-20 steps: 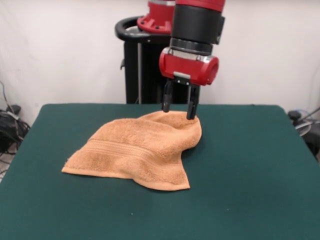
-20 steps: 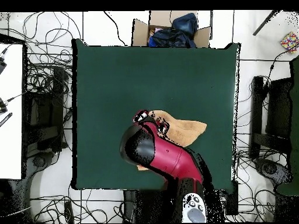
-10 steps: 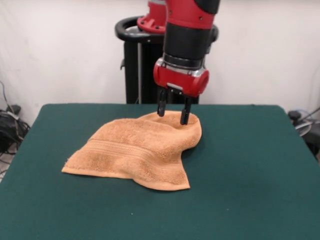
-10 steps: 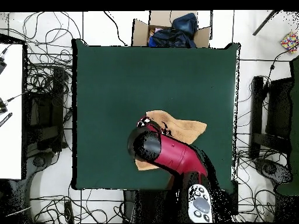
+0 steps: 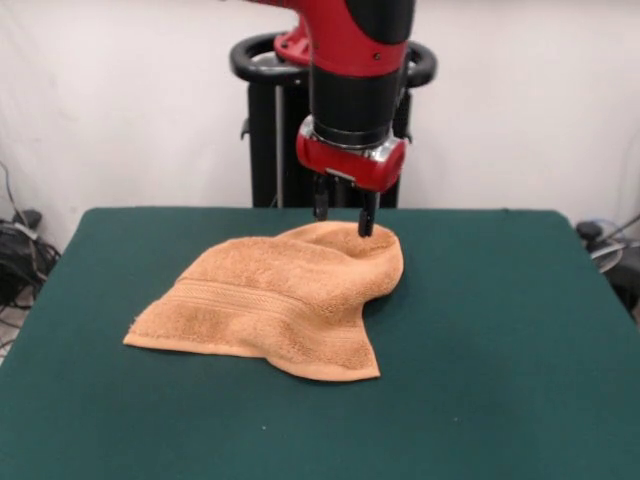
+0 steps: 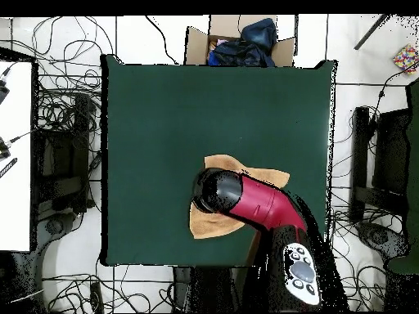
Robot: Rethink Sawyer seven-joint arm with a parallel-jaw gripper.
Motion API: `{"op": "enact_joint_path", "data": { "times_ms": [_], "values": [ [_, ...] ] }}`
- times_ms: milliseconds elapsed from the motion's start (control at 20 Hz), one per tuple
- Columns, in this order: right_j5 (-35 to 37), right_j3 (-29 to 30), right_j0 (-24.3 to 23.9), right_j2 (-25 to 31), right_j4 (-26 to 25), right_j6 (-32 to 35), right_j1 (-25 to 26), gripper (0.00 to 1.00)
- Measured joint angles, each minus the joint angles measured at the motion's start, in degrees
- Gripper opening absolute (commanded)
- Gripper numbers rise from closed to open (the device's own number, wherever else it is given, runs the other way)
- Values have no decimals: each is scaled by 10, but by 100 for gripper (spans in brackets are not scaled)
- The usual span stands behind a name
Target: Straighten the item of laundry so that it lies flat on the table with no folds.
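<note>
My claw hangs open, empty; soft, limp orange-tan terry towel, I'd pinch its raised far edge

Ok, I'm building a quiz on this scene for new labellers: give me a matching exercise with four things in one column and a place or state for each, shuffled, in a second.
Things:
1. towel
2. tool
3. table
4. cardboard box

Places or states:
A. dark green top, bearing the cloth
B. on the floor past the table's edge, holding dark clothes
C. rumpled and folded, not flat
D. open, above the cloth's raised far edge

Pairs: 1-C, 2-D, 3-A, 4-B
</note>
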Motion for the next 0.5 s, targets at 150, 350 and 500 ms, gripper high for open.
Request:
{"op": "enact_joint_path", "data": {
  "times_ms": [150, 350, 500],
  "values": [
    [9, -15, -10, 10, -2, 0, 4, 100],
    [9, -27, -13, 20, -2, 0, 10, 100],
    [8, -35, -12, 27, -2, 0, 15, 100]
  ]
}}
